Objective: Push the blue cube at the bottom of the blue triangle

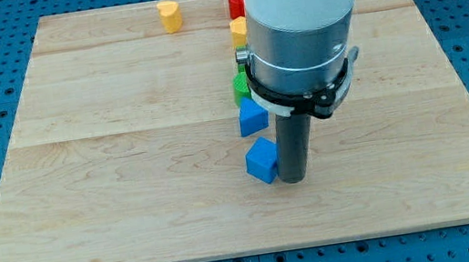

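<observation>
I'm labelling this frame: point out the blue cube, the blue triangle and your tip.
blue cube [262,161]: camera view, front face.
blue triangle [252,117]: camera view, front face.
my tip [294,179]: camera view, rod's very end, right of the cube.

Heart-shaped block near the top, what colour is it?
Yellow. The heart-shaped block shows clearly in the camera view.

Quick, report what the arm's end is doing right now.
No gripper here: my tip is a bare rod, holding nothing. It stands against the view's right side of the blue cube, which lies just below the blue triangle.
</observation>
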Controlling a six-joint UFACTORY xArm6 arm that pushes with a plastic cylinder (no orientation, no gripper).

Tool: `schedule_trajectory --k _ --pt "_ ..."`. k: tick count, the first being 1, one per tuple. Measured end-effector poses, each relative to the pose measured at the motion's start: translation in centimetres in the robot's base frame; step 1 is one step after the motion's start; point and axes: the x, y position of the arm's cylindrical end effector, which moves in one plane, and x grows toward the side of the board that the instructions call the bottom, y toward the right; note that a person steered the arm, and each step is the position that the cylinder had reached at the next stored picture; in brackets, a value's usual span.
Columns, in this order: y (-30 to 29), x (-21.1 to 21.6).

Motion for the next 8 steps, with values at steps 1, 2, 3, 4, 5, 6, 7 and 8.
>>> schedule_trajectory --k 1,2,3,4,5,6,7,8 --pt "-0.4 2.0" --pt "-2.3 2.7" --pt "-2.8 2.0" --pt "-2.8 0.6" --pt "-2.8 -0.4" --pt "-2.8 -0.7" --pt "-2.2 1.4" --pt "-0.3 3.4"
